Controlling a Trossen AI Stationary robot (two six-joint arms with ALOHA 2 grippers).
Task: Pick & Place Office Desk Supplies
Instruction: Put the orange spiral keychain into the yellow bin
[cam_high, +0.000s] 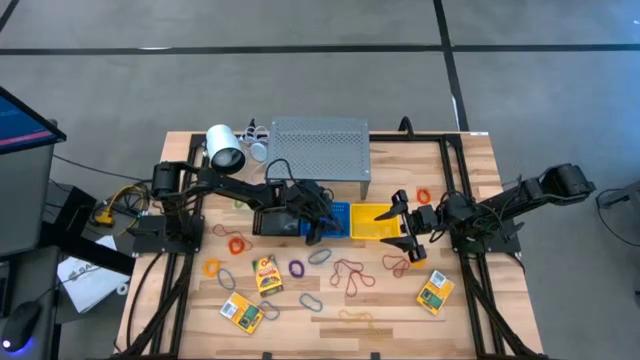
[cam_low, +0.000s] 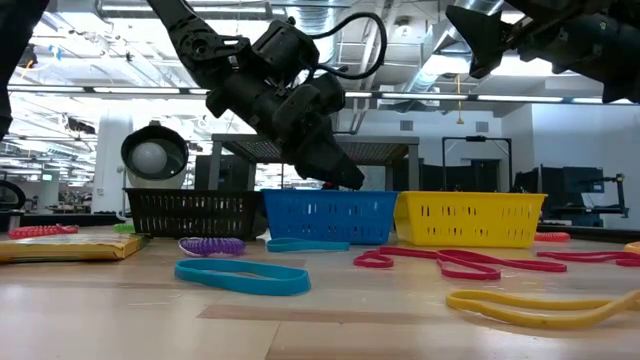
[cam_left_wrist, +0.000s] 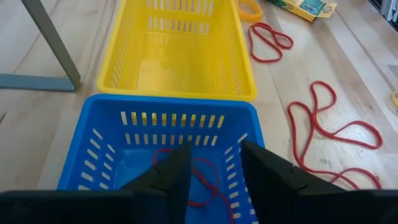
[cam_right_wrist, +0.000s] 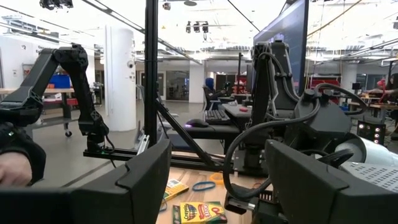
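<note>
office supplies are scattered loose over the wooden table top: flat yellow-and-green crayon packs, thin band loops in orange, purple and red-brown, blue-grey oval band loops. most lie on the near half of the table, in front of the baskets.

blue slotted plastic basket sits touching the yellow slotted plastic basket, side by side mid-table; black mesh basket on the blue one's other side. one thin red band loop lies on the blue basket's floor.

left gripper hangs over the blue basket, fingers parted a narrow gap, nothing between them; low view shows its tip at the basket's rim.

right gripper is at the far end of the yellow basket, raised above the table, fingers spread wide, empty.

long red band loops lie on the wood just beside both baskets. teal band loop and yellow band loop are near the table's front edge in the low view.

grey perforated metal shelf stands behind the baskets, white cylindrical lamp-like object beside it.
</note>
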